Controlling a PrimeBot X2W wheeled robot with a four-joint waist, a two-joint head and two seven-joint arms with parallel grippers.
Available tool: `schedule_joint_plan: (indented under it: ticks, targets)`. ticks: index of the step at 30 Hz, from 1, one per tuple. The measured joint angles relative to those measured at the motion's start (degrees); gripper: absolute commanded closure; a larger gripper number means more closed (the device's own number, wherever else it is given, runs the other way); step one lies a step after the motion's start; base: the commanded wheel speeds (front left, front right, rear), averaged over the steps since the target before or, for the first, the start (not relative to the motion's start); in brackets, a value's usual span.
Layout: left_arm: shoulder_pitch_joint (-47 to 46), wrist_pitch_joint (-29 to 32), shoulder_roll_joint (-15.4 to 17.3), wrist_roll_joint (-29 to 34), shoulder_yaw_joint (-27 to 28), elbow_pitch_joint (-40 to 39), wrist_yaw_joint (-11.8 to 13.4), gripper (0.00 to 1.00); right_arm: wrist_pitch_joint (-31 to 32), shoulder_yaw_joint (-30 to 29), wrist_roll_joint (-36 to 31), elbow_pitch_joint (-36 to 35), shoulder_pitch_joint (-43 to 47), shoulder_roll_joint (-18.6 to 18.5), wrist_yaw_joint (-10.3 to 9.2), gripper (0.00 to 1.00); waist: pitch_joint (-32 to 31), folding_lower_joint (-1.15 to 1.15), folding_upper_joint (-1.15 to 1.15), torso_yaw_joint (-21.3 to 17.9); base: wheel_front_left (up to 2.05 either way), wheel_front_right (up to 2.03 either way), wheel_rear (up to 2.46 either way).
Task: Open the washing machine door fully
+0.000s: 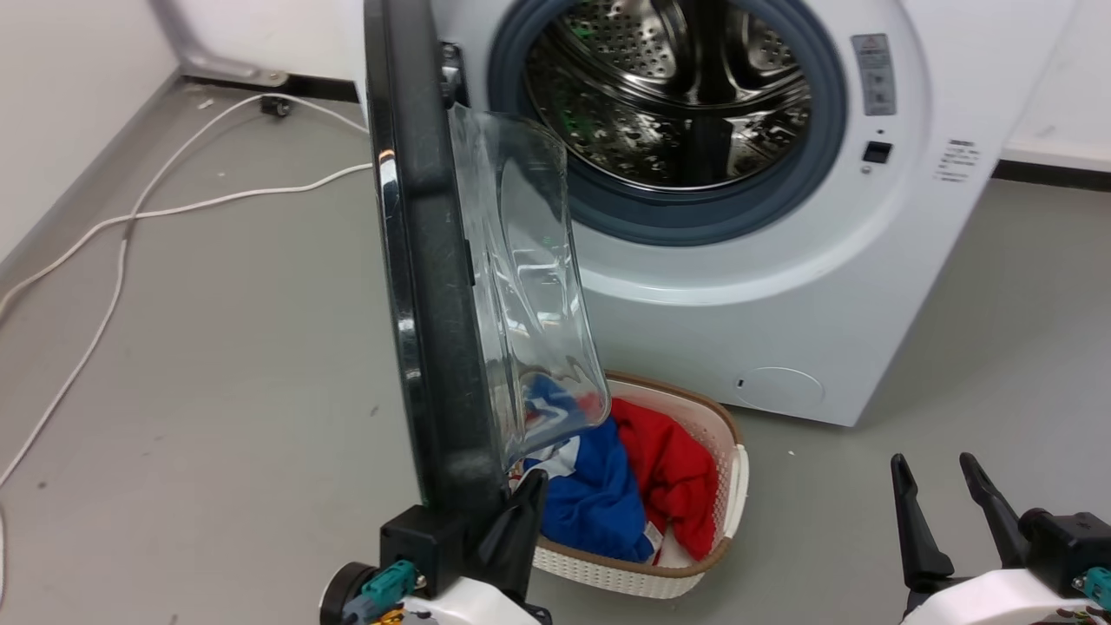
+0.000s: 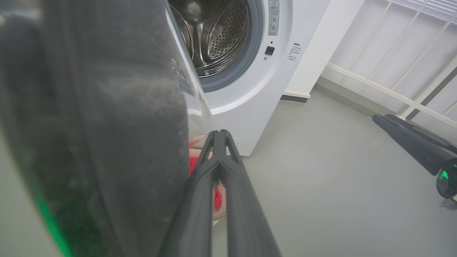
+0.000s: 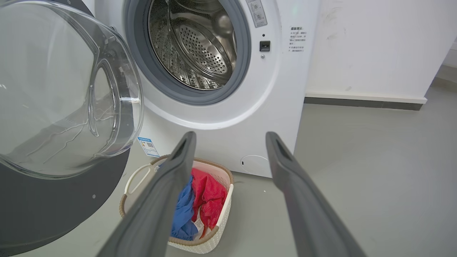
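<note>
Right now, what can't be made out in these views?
- Head view: the washing machine door is cut off at the top edge, and its glass covers part of the basket.
- Left wrist view: the door is a close blur, so contact with the left end effector is unclear.
- Warning label print: too small in every view.

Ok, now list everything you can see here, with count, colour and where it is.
washing machine: one, white, on the floor ahead
drum: one, steel, inside the grey-ringed opening
washing machine door: one, black with clear glass bowl, swung out edge-on
basket: one, white with brown rim, on the floor before the machine
blue garment: one, in the basket
red garment: one, in the basket
cable: white, count unclear, floor at left
left gripper: dark, shut, beside the door's inner face
right gripper: dark, open, lower right
</note>
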Motion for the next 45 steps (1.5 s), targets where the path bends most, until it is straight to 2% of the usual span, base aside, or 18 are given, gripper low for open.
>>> schedule_joint_plan:
  ticks: [9,19,23,32,45]
  targets:
    - [1.5,-0.5,1.5,-0.8,3.4,-1.3,2.7,1.00,-0.1,-0.4,0.4,0.4,0.2,0.0,0.00,0.00,0.2,0.00,0.00,5.9,0.00,0.00,0.00]
    - [1.6,-2.5,5.4,-3.6,11.3,-0.2,3.8,1.00,-0.5,-0.5,0.5,0.6,-0.1,0.0,0.01,0.00,1.0,0.00,0.00,10.1,0.00,0.00,0.00]
    - [0.6,-3.8,7.2,-5.5,15.4,1.5,3.7,1.00,0.0,-0.4,0.2,0.1,-0.8,0.0,0.00,0.00,2.1,0.00,0.00,10.0,0.00,0.00,0.00]
    - [-3.2,-8.2,10.4,-9.5,23.1,8.3,1.8,1.00,1.3,-0.4,-0.7,-1.2,-2.7,-0.2,0.00,0.00,6.3,0.00,0.00,8.0,0.00,0.00,0.00]
    - [-6.5,-13.4,14.9,-14.1,32.4,18.0,-0.1,1.00,1.8,-0.9,-1.0,-1.7,-4.6,-1.4,0.00,0.00,11.3,0.01,0.00,5.3,0.00,0.00,0.00]
